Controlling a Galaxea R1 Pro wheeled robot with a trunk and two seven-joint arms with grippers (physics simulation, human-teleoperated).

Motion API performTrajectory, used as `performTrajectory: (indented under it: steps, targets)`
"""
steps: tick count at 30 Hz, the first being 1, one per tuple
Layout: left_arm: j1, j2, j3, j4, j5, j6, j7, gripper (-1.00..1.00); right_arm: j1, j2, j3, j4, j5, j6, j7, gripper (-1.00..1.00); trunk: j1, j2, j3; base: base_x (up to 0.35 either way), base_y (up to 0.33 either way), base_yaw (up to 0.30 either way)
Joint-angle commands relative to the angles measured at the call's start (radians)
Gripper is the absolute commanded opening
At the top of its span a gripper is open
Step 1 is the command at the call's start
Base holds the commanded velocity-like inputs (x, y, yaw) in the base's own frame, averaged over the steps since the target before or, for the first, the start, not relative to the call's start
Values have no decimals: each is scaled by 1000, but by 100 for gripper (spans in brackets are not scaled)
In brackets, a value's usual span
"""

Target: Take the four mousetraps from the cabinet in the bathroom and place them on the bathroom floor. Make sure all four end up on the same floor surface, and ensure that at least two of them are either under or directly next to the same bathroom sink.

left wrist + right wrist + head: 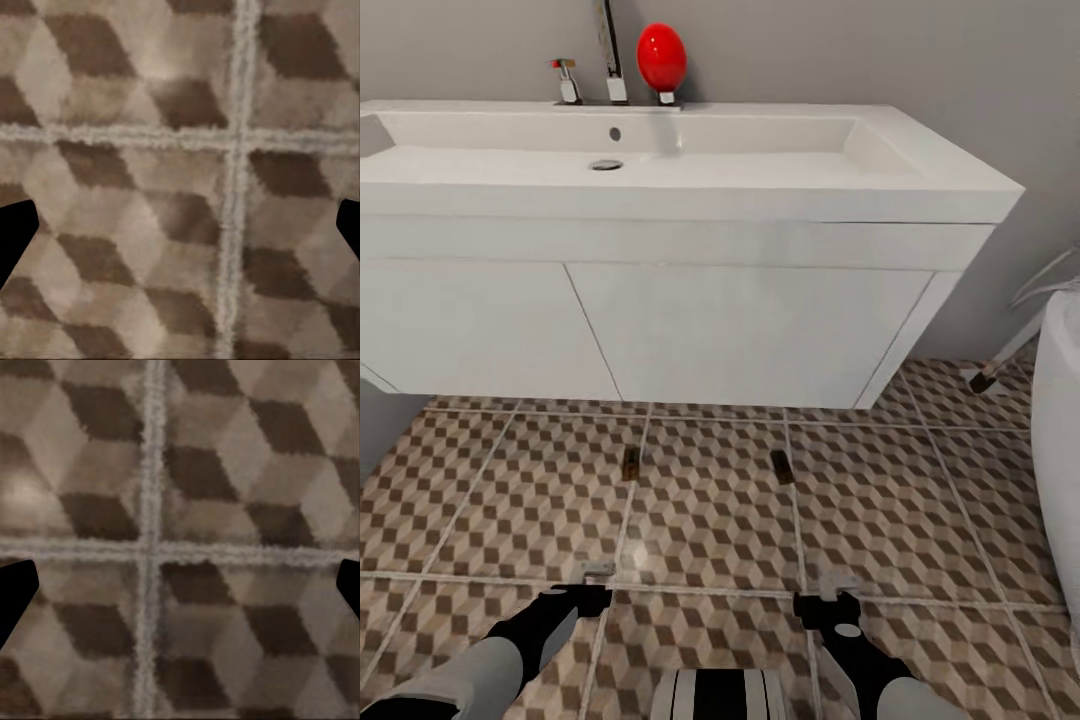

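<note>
Two small brown mousetraps lie on the cube-patterned bathroom floor point(710, 520), just in front of the white vanity: one mousetrap point(630, 462) to the left, the other mousetrap point(782, 466) to the right. Above them hangs the wide white bathroom sink point(690, 160) with its chrome tap and red egg-shaped object point(662, 56). My left gripper point(596, 572) and right gripper point(837, 584) hover low over the tiles, nearer to me than the traps. Both are open and hold nothing, and bare tiles fill the space between the dark fingertips point(15, 232) point(15, 589). The cabinet is in view.
A white rounded bathtub point(1060, 420) stands at the right edge. A pale slanted leg with a dark foot point(985, 378) rests on the floor beside it. A grey wall rises behind the sink. Open tiled floor stretches between me and the vanity.
</note>
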Motion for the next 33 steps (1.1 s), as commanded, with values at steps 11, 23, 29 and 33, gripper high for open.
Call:
performTrajectory:
  steps: [11, 23, 29, 33]
  targets:
    - [0, 2, -8, -3, 9, 3, 4, 100, 0, 1, -6, 0, 10, -4, -4, 100, -1, 0, -1, -193, 0, 0]
    - [0, 2, -8, -3, 9, 2, 4, 100, 0, 1, -4, 0, 11, -4, -4, 100, -1, 0, -1, -21, 0, 0]
    - [0, 2, -8, -3, 9, 2, 4, 100, 0, 1, -4, 0, 11, -4, -4, 100, -1, 0, -1, -2, 0, 0]
    - [0, 2, -8, -4, 9, 2, 4, 100, 0, 1, -4, -4, 12, -2, -4, 100, -1, 0, -1, 0, 0, 0]
